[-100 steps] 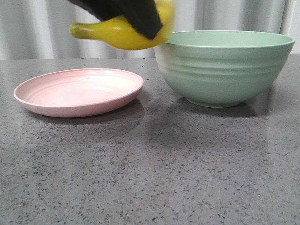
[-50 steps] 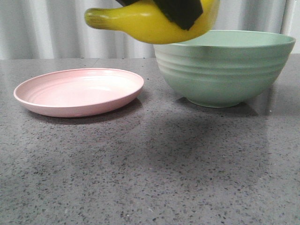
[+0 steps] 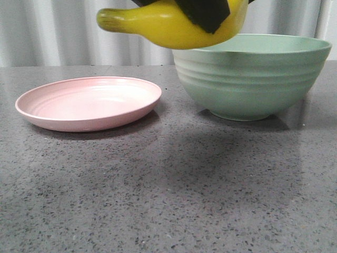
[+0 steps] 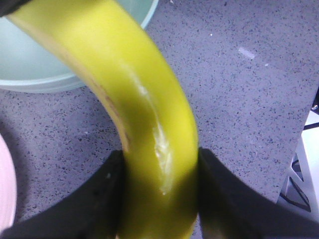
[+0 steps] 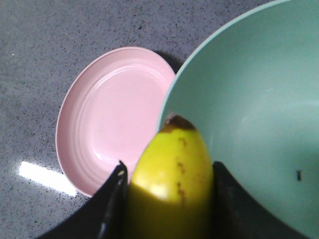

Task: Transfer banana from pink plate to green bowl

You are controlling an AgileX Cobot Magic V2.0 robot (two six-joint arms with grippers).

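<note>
phase: carry | banana (image 3: 168,23) up off pink plate (image 3: 89,103), shifted right over the last second, barely since, now at green bowl (image 3: 251,76) near rim | both grippers, left (image 4: 159,199) and right (image 5: 169,199), clamped on it | plate bare | next: centre over bowl, release

We see a bright yellow banana (image 3: 163,26) at the upper centre, greenish toward its stem at the left, with small brown freckles near its dark tip in the right wrist view. The tool fingers (image 3: 202,11) on it are black. The plate (image 3: 89,103) is pale pink with faint concentric rings; the bowl (image 3: 250,79) is mint green, horizontally ridged. The counter (image 3: 168,195) is grey, speckled black.
</note>
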